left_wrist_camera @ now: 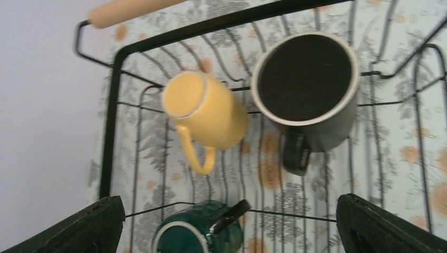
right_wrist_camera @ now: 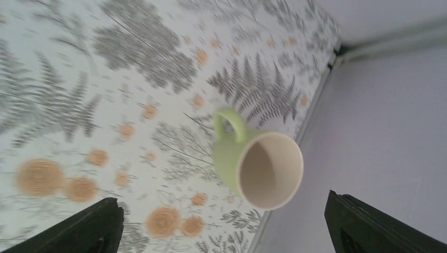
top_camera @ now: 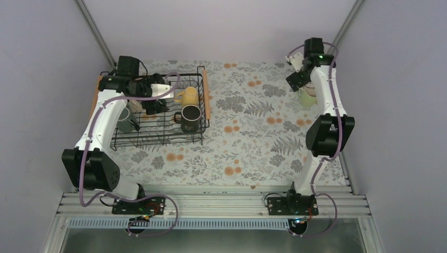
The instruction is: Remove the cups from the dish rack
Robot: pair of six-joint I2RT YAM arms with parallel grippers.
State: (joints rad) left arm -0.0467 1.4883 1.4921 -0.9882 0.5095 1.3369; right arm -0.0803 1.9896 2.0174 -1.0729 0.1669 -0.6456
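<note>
Right gripper (right_wrist_camera: 221, 208) spread wide, gripping nothing, above the pale green mug (right_wrist_camera: 253, 163) standing on the floral tablecloth (right_wrist_camera: 79, 95) beside the right wall; left gripper (left_wrist_camera: 227, 203) likewise spread over the dish rack (left_wrist_camera: 110, 132), which holds the yellow mug (left_wrist_camera: 211, 113), black mug (left_wrist_camera: 311, 95) and dark teal mug (left_wrist_camera: 184, 237).

No legible text, label or number anywhere.

Black wire dish rack (left_wrist_camera: 109, 132), wooden handle (left_wrist_camera: 132, 9), smooth yellow cup (left_wrist_camera: 216, 116)
</note>
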